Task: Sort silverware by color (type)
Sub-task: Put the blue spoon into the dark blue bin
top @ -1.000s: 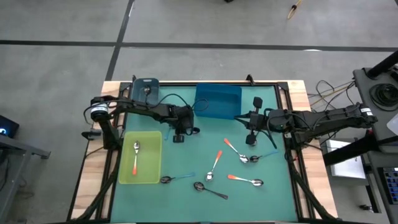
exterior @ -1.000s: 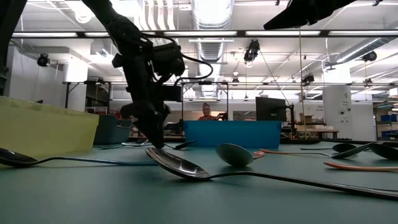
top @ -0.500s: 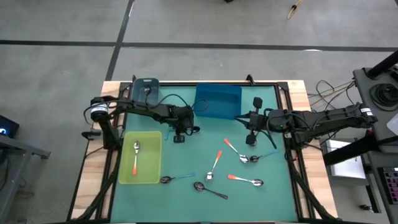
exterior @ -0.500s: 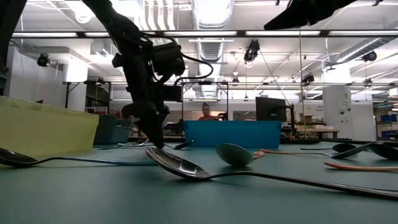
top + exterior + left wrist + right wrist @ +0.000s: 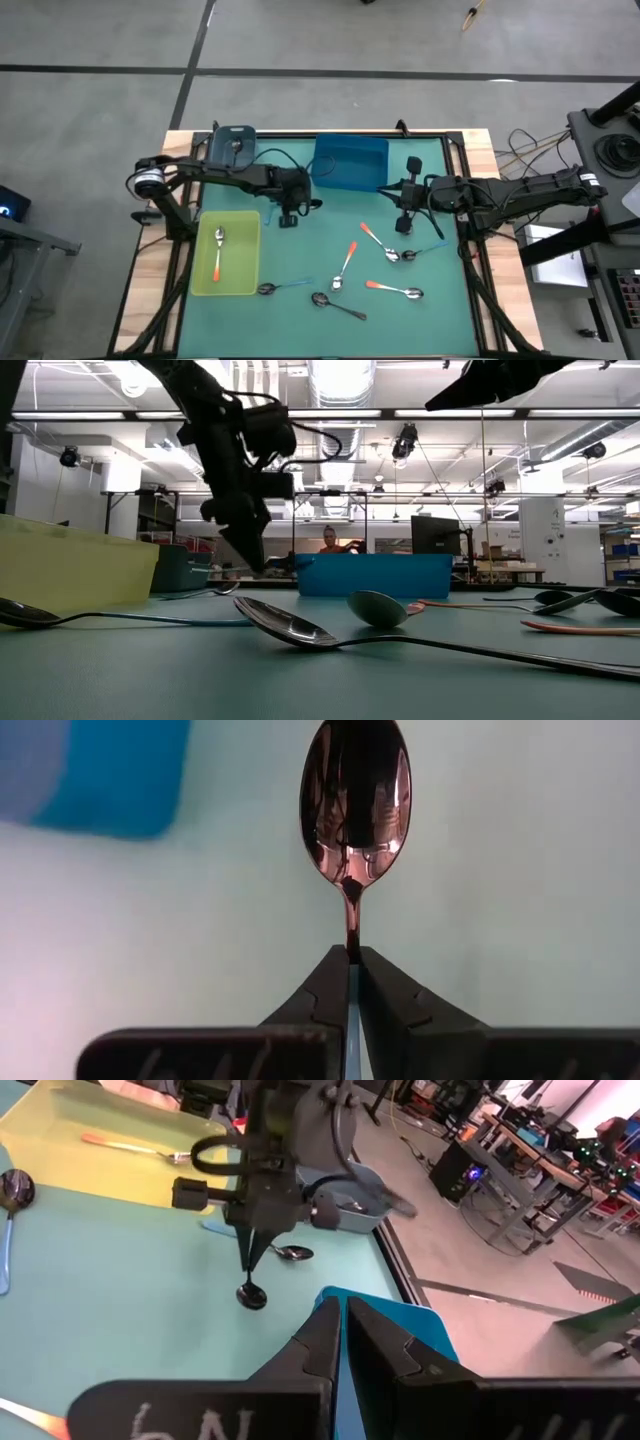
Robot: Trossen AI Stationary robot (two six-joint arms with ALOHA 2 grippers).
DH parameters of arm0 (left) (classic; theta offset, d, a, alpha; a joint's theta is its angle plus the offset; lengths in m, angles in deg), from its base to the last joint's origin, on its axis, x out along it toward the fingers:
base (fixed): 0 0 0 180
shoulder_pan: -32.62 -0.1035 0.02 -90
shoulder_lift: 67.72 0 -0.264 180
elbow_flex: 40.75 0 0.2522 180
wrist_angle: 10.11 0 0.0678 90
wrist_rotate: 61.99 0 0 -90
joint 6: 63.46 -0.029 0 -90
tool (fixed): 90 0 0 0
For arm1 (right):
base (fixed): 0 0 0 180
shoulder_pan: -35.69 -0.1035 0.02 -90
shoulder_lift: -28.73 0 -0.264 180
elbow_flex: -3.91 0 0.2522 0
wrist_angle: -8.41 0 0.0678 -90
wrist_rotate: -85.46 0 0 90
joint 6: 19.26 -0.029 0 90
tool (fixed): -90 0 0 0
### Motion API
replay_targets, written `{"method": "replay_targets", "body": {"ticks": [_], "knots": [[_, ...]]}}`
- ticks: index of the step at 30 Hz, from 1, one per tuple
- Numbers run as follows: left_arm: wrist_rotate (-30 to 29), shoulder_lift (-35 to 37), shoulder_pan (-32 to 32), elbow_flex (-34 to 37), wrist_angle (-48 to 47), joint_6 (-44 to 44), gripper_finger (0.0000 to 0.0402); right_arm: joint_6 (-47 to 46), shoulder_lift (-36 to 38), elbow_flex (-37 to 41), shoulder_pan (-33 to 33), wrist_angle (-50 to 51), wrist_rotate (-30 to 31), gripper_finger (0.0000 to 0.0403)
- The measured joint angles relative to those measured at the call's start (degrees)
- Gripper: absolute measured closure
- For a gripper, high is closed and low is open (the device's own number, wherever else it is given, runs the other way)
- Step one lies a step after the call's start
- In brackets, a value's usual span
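My left gripper hangs over the green mat between the yellow-green tray and the blue bin, shut on a dark metal spoon. The spoon's bowl points right, beside the fingertips. More silverware lies flat on the mat: orange-handled spoons, blue-handled spoons and a dark spoon. My right gripper waits shut in the air beside the blue bin's right end. My left gripper pinches the dark spoon by its handle just behind the bowl, at the neck, between its two fingers. The fingers point steeply down and cross the handle, which shows between them. The spoon is held about level, clear of the mat.
The yellow-green tray holds an orange-handled spoon. A dark grey tray at the far left holds a dark spoon, and another dark spoon lies near it. The mat's near right part has free room among the scattered spoons.
My left gripper has risen from the mat with the dark spoon, which now hangs clear of the mat. My right arm has kept still.
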Motion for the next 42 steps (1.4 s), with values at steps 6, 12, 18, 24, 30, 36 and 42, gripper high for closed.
{"method": "replay_targets", "body": {"ticks": [6,12,18,24,30,36,42], "knots": [[0.33,1.49,1.04,-1.73,-1.49,0.75,0.0401,0.0,0.0,0.0,0.0,0.06,0.0,0.039],[0.44,2.0,1.6,-7.04,-5.45,0.45,0.0401,0.0,0.0,0.0,-0.01,0.24,0.0,0.039],[0.43,2.0,1.53,-14.11,-8.44,-3.26,0.0402,0.0,0.0,0.0,-0.02,0.56,0.0,0.039],[0.49,2.0,0.78,-20.12,-9.76,-6.67,0.0402,0.0,0.02,0.0,-0.02,1.71,0.0,0.039],[0.49,2.0,-0.62,-23.12,-8.67,-9.03,0.0402,0.0,0.27,0.0,-0.02,2.08,0.0,0.039],[0.55,0.84,-2.75,-25.93,-7.39,-11.54,0.0401,-0.42,1.77,0.0,-0.02,2.48,0.0,0.039],[0.62,-1.26,-5.49,-28.68,-4.92,-15.04,0.0401,-2.31,5.02,0.23,-0.07,4.95,-0.04,0.039]]}}
